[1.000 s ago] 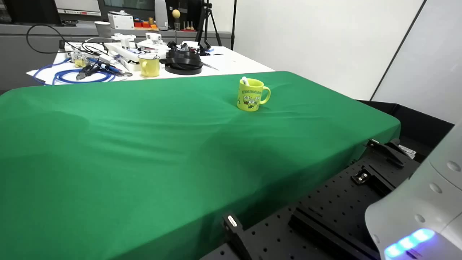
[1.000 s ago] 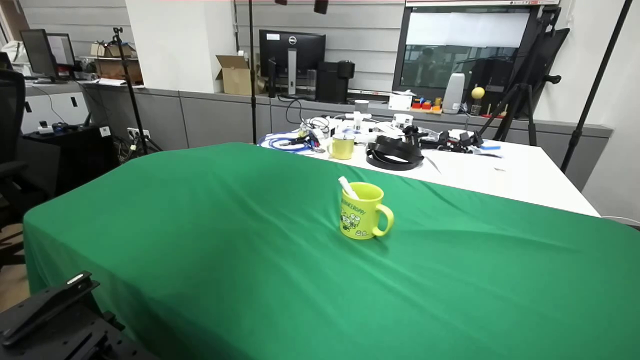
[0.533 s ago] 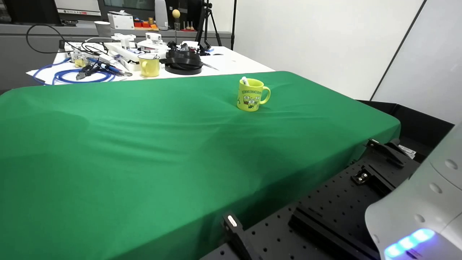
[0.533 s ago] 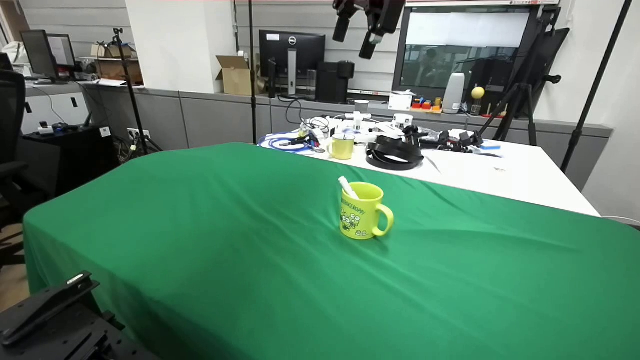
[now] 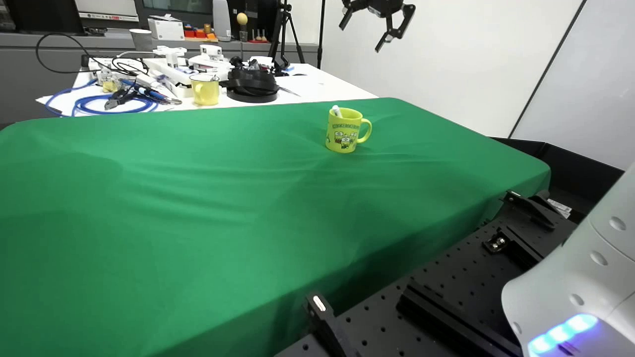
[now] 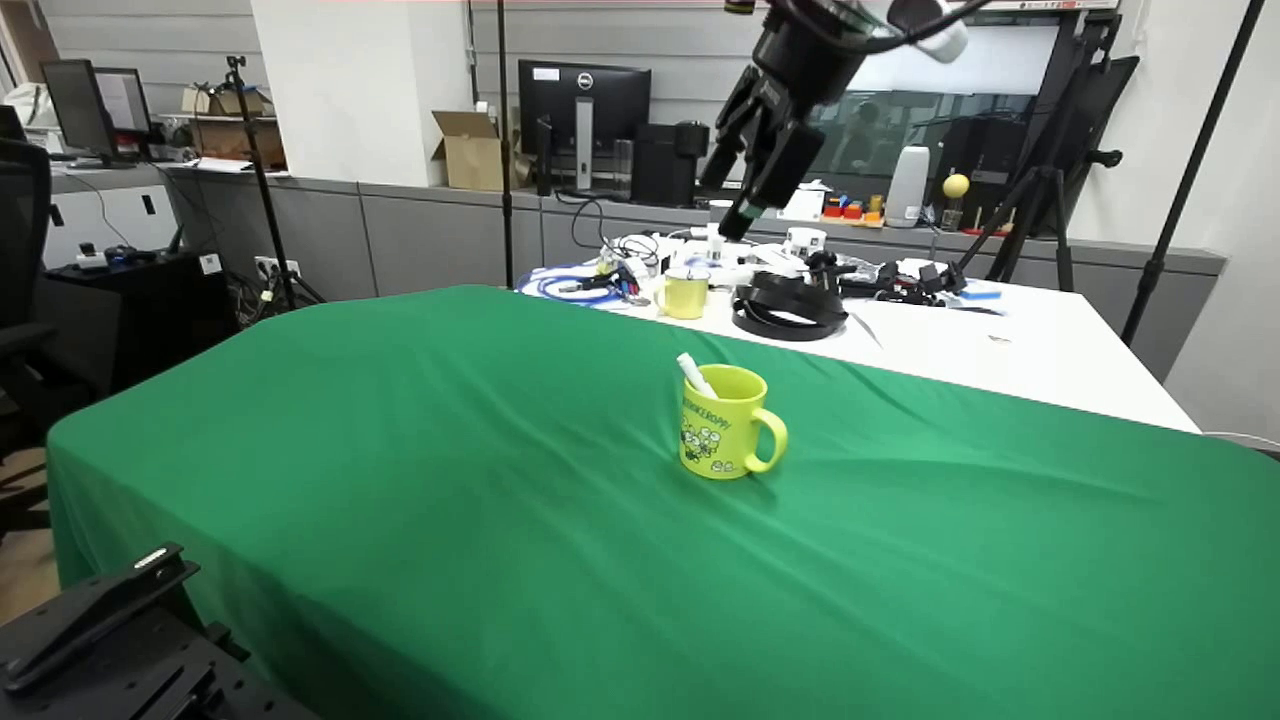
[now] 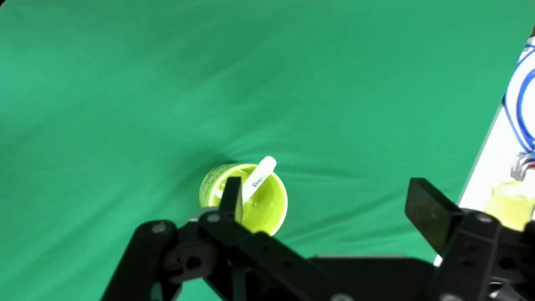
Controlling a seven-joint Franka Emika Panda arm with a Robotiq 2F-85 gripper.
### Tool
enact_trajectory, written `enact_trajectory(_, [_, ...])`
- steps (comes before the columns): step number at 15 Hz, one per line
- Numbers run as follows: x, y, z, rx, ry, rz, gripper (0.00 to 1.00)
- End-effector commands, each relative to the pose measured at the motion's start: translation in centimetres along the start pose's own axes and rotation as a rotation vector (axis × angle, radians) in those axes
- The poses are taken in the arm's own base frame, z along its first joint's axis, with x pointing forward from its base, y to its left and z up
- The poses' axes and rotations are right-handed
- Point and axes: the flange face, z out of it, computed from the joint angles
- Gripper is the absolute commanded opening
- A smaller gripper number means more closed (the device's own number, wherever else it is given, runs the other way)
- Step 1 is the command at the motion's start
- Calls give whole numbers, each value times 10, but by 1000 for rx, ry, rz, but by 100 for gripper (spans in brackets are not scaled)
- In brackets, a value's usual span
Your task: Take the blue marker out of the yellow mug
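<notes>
- At the near right corner of an exterior view: white lower section of the robot arm (image 5: 550, 292), a strip of blue light glowing on its casing.
- Alongside it: black mounting plate (image 5: 456, 277), perforated in rows.
- Beyond the plate: green-draped table (image 5: 208, 208), shallow creases crossing its surface.
- Upon this table: yellow mug (image 6: 722, 430), glossy and upright, with cartoon faces and lettering on its wall; the loop handle points to the right in both exterior views.
- Within the mug: marker (image 6: 698, 376), tilted, its upper end above the rim. The part that shows is white, and the wrist view brings out dark print along it.
- Above the table: tool (image 7: 328, 200), well apart from mug and marker, its two fingers (image 7: 426, 209) spread wide. In the wrist view, one finger stands in front of part of the mug.
- Behind the draped table: white table (image 6: 950, 350), carrying a plain pale-yellow mug (image 6: 685, 295) with a coil of black strap (image 5: 255, 82) just beside it and looped blue cable (image 7: 520, 104) on its other side. The remaining clutter (image 5: 211, 52) is too jumbled to name piece by piece.
- Farthest back, along the top of grey cabinets (image 6: 440, 245): monitor (image 6: 555, 110) with its back to the camera, cardboard box (image 6: 470, 155) near it and, well to the right, yellow ball (image 6: 955, 186); in front of the cabinets, black tripod (image 6: 1047, 185).
</notes>
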Motion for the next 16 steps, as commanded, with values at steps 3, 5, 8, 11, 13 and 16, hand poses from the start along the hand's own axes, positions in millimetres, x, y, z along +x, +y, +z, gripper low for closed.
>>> enact_trajectory(3, [22, 62, 38, 110, -99, 262, 100])
enact_trajectory(5, [22, 59, 38, 90, -99, 221, 100])
enact_trajectory(8, [27, 70, 45, 117, -119, 265, 100])
enact_trajectory(11, [27, 70, 46, 119, -121, 266, 100])
enact_trajectory(13, [27, 70, 46, 120, -121, 266, 100])
enact_trajectory(16, [31, 68, 47, 126, -133, 275, 100])
